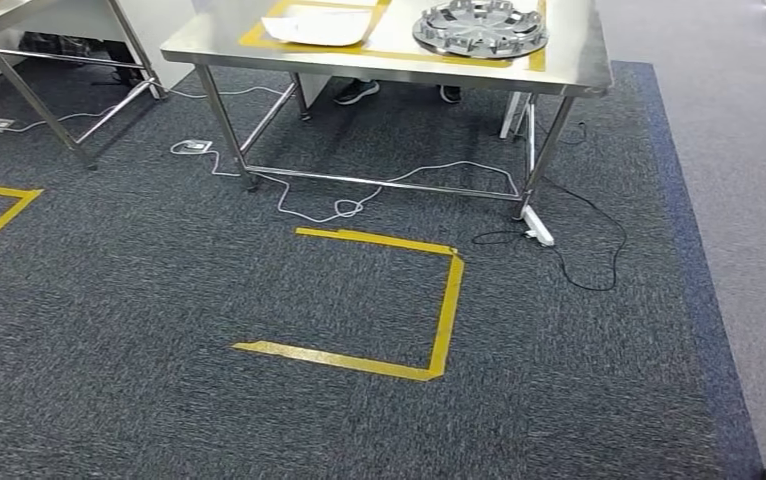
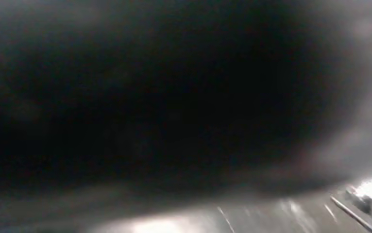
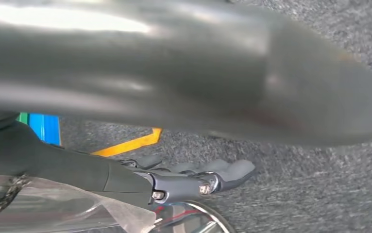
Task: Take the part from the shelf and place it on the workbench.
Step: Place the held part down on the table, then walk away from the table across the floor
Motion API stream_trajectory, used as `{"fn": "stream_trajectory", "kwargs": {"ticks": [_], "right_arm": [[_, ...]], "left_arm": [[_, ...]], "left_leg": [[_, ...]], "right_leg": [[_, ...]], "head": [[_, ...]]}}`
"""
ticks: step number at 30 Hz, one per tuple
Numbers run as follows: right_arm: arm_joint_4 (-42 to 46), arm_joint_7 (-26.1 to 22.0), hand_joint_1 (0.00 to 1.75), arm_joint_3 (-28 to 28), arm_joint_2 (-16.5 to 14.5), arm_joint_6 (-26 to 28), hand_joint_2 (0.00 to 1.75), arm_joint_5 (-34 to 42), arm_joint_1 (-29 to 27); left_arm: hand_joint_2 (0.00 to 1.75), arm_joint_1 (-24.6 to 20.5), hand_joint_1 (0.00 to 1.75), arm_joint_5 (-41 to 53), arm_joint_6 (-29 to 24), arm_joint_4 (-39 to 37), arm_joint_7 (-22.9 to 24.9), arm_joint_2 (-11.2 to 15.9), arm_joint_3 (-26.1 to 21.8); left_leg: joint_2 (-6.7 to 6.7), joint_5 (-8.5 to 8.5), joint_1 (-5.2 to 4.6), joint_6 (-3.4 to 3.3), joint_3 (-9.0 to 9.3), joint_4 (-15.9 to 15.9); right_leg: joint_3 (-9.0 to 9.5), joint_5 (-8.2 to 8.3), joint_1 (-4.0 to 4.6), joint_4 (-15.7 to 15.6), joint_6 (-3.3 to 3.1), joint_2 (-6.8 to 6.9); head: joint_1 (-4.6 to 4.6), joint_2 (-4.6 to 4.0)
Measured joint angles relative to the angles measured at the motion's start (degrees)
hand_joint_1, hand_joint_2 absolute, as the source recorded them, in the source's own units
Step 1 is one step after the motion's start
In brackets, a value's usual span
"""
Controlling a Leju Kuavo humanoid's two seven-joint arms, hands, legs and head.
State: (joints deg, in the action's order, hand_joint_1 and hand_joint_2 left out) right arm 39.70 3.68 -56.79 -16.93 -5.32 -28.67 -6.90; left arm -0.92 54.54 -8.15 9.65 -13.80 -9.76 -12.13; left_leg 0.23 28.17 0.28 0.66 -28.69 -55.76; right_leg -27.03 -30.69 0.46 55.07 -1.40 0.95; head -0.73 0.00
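Grey carpet [image 3: 320, 194] under right hand [image 3: 194, 179] atop shiny part [image 3: 194, 218].

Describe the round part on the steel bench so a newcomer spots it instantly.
Start at the stainless workbench at the top of the head view. On its right half, inside the yellow tape outline, lies the round silver part, a spoked, wheel-like disc. The white piece beside it is curved, with rounded edges.

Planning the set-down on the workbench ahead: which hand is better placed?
Probably the right hand: its fingers lie along a shiny round rim, possibly the part, with the workbench ahead. The left wrist view is too dark to judge.
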Motion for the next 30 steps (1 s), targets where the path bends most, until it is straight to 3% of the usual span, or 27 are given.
{"fn": "stream_trajectory", "kwargs": {"ticks": [1,9,30], "right_arm": [[-0.5,-0.2,0.00,-0.4,0.1,0.2,0.00,0.0,0.3],[-3.3,-2.7,0.00,-2.1,0.5,1.5,0.00,-1.3,2.0],[-6.4,-5.5,0.00,-4.4,1.0,1.9,0.00,-2.3,3.7]], "left_arm": [[0.00,-0.1,0.00,-0.1,0.1,0.0,0.0,-0.2,0.1],[0.00,-0.3,0.00,-0.9,0.5,0.0,-0.3,-0.8,0.3],[0.00,-0.3,0.00,-1.8,-0.1,0.1,-0.1,-0.8,2.3]], "left_leg": [[0.01,-0.07,-0.13,-0.14,-0.07,0.0],[0.07,-0.54,-0.70,-1.01,-0.77,-0.2],[0.07,-0.85,-0.48,-0.89,-0.89,-0.2]], "right_leg": [[-0.08,0.20,-0.07,0.0,0.03,-0.02],[-0.83,0.93,-0.68,-0.1,2.03,-0.05],[-1.05,1.04,-0.49,0.1,2.21,-0.04]], "head": [[-0.01,0.00],[-0.04,0.00],[-0.06,0.00]]}}
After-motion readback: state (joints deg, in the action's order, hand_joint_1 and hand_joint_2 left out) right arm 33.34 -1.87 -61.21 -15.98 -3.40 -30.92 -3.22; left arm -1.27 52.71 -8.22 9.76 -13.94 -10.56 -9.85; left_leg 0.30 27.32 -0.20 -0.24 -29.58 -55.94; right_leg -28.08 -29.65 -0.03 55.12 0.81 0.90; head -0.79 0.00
